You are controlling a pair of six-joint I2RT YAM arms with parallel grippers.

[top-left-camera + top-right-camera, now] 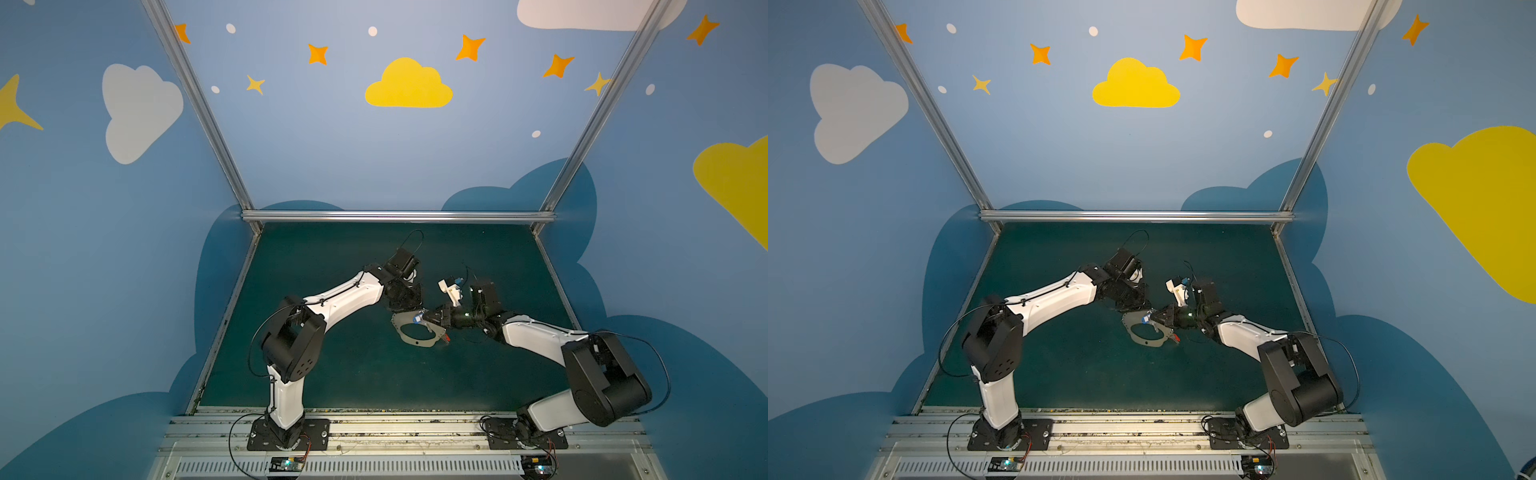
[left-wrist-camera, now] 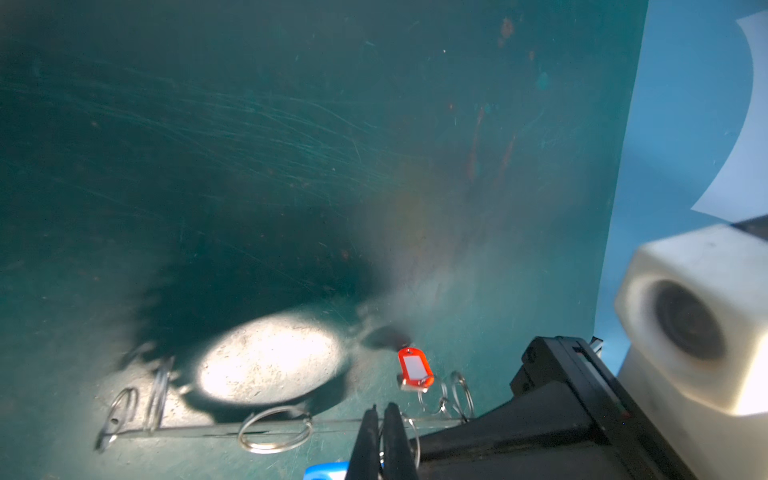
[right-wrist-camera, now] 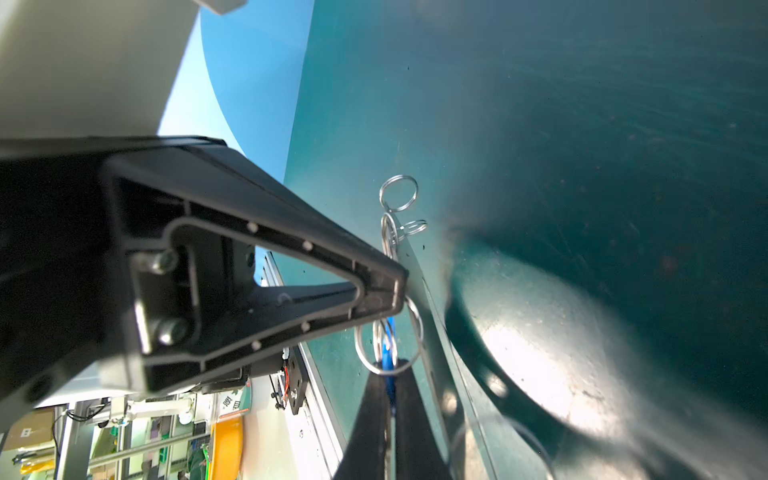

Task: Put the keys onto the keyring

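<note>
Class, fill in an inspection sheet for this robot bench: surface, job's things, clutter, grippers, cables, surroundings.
Surface: scratched dark green mat.
Job's things: grey keyring lifted off the mat, tilted; blue-tagged key at its edge; red-tagged key apparently hanging from one of its wire rings.
Clutter: nothing seen.
Grippers: left gripper shut on the keyring's edge; right gripper shut on the blue-tagged key.
Cables: black cables loop beside both arms, away from the keyring.
Surroundings: blue walls painted with clouds and stars; aluminium frame.

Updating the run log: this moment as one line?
left gripper: shut on flat grey oval keyring plate | right gripper: shut on blue-tagged silver key | red-tagged silver key: at plate's edge
</note>
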